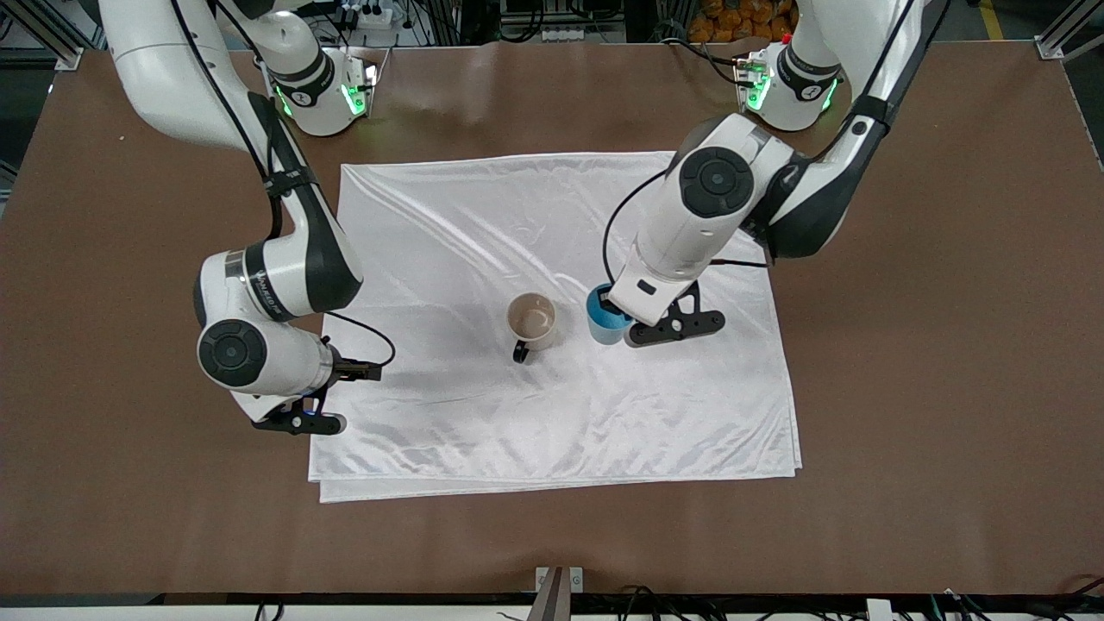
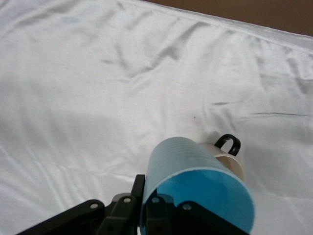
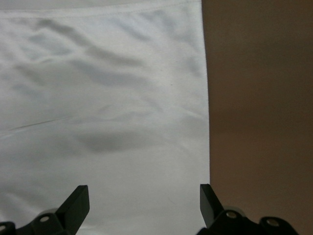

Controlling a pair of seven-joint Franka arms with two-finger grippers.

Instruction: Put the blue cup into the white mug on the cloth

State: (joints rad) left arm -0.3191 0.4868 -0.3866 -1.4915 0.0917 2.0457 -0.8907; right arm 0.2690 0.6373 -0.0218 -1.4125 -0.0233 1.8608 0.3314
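The blue cup [image 1: 606,317] is over the white cloth [image 1: 483,216], beside the white mug [image 1: 531,321] toward the left arm's end. My left gripper [image 1: 614,312] is shut on the cup's wall, one finger inside and one outside. The cup is held clear of the cloth. In the left wrist view the cup [image 2: 195,178] fills the space at my left gripper [image 2: 148,196] and hides most of the mug [image 2: 234,165], whose black handle [image 2: 229,144] shows. The mug stands upright and empty. My right gripper [image 1: 297,423] is open and empty over the cloth's edge [image 3: 98,122], with its jaws [image 3: 144,200] wide apart.
The brown table [image 1: 906,388] surrounds the cloth on all sides and also shows in the right wrist view [image 3: 259,122]. The cloth lies in folded layers with wrinkles. The right arm is in motion at the cloth's edge toward its own end of the table.
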